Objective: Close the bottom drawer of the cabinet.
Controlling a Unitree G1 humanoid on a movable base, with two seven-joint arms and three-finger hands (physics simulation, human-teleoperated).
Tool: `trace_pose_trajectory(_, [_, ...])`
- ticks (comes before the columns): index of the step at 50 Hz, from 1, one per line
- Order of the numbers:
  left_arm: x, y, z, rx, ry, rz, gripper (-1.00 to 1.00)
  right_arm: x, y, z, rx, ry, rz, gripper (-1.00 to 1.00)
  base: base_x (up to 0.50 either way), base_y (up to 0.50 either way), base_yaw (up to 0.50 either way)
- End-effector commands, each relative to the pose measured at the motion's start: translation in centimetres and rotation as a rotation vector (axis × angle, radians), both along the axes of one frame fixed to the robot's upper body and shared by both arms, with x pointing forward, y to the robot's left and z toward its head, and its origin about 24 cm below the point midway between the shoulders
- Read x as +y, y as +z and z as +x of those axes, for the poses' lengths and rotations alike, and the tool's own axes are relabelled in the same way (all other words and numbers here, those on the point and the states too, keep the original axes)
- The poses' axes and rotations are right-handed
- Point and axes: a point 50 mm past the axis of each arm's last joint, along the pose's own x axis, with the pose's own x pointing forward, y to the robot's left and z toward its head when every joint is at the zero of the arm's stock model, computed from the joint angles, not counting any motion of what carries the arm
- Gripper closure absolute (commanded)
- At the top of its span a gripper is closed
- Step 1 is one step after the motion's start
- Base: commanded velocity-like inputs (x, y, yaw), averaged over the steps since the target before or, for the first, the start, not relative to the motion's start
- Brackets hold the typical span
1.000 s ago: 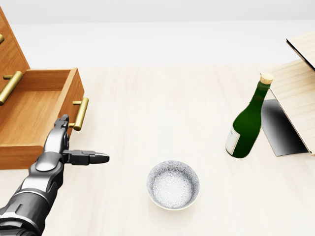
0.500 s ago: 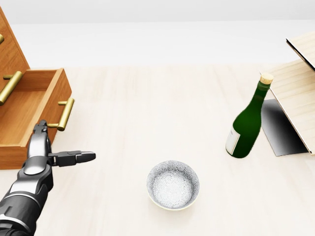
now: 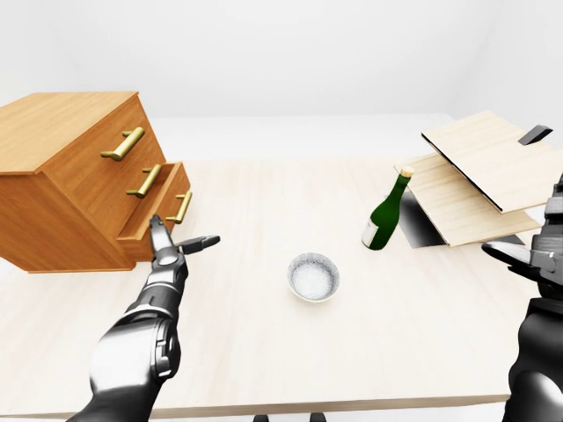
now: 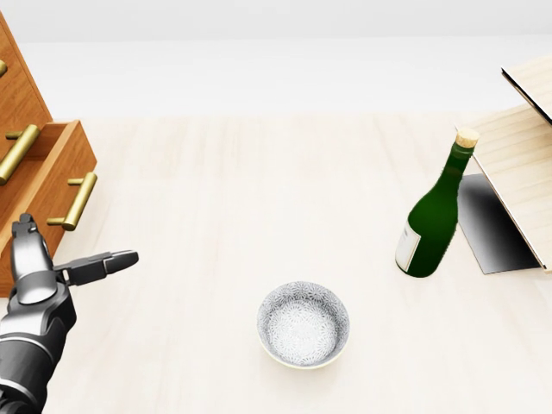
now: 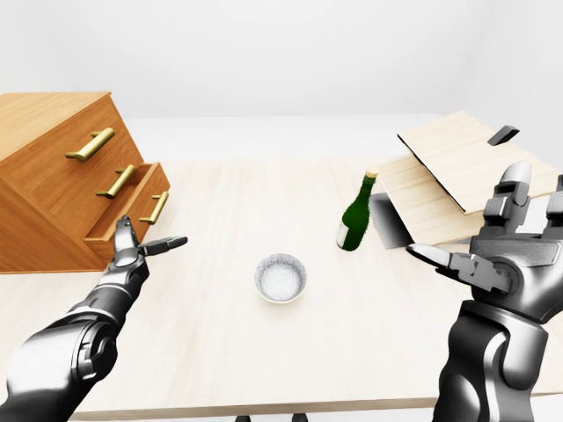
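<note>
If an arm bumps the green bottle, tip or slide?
Probably tips: the green bottle is tall and narrow on a small base, though it stands upright now. Once down, its round body would likely roll across the table. It looks like glass, so likely breakable and slick.

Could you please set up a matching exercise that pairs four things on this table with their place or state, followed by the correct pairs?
Things:
1. bottom drawer
2. green bottle
3. patterned bowl
4. left hand

Places or states:
A. empty, near the middle of the table
B. fingers open, just below the brass handle in the head view
C. sticking partly out of the cabinet
D. upright with a cork, beside the leaning wooden boards

Pairs: 1-C, 2-D, 3-A, 4-B
</note>
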Motion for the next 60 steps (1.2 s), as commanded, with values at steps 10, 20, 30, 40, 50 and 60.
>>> trace_pose_trajectory(10, [1.3, -1.0, -1.2, -0.007, 0.164, -0.105, -1.0, -0.1, 0.1, -0.2, -0.005, -0.001, 0.005, -1.0, 0.0, 0.0, 0.0])
trace_pose_trajectory(20, [2.8, -1.1, -2.2, 0.004, 0.342, -0.089, -1.0, -0.1, 0.0, -0.1, 0.0, 0.001, 0.006, -1.0, 0.0, 0.0, 0.0])
trace_pose_trajectory(30, [3.4, -1.4, -2.7, 0.008, 0.388, -0.1, -1.0, -0.1, 0.2, -0.2, -0.012, -0.003, 0.006, -1.0, 0.0, 0.0, 0.0])
trace_pose_trajectory(40, [4.0, -1.7, -3.1, 0.028, 0.421, -0.129, -1.0, -0.1, 0.5, -0.4, -0.026, -0.005, 0.004, -1.0, 0.0, 0.0, 0.0])
trace_pose_trajectory(50, [4.0, -2.2, -3.5, 0.102, 0.42, -0.139, -1.0, -0.1, 0.6, -0.4, -0.029, -0.006, 0.005, -1.0, 0.0, 0.0, 0.0])
trace_pose_trajectory(60, [-3.7, 0.9, 1.8, -0.037, -0.302, -0.19, -1.0, 6.2, -4.2, 6.6, 0.255, 0.258, -0.215, -1.0, 0.0, 0.0, 0.0])
